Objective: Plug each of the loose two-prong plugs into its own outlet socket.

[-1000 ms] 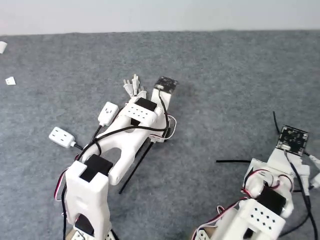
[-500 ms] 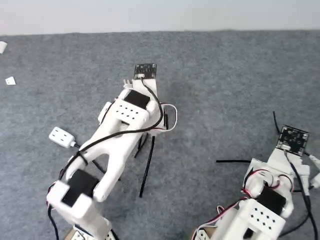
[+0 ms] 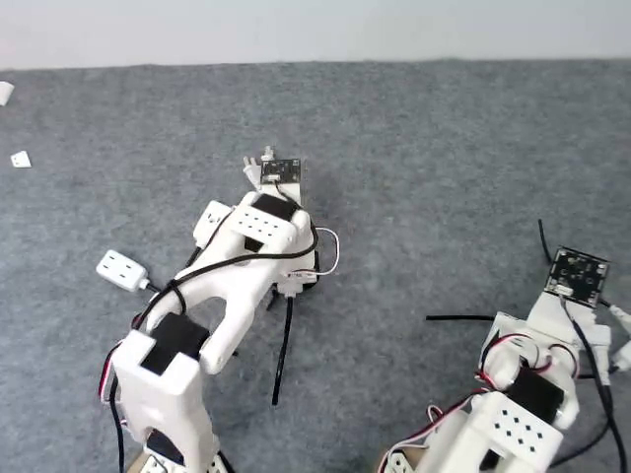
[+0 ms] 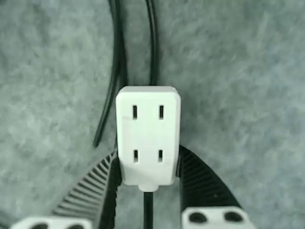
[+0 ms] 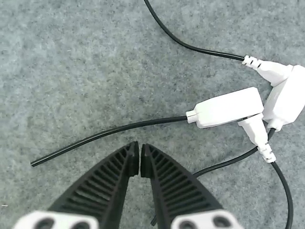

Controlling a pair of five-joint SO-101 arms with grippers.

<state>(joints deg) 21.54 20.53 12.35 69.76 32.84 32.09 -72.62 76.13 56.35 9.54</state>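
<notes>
Grey carpet (image 3: 444,148) covers the table. The left gripper (image 4: 148,164) is parted only to the width of a white outlet socket (image 4: 147,129) and grips its sides. A loose plug (image 3: 258,169) lies just beyond that arm. The right gripper (image 5: 139,160) is closed with its tips touching and holds nothing, near a black cable (image 5: 109,132).

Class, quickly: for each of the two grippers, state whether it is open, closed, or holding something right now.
Left gripper: closed on the white outlet socket.
Right gripper: closed, holding nothing.
</notes>
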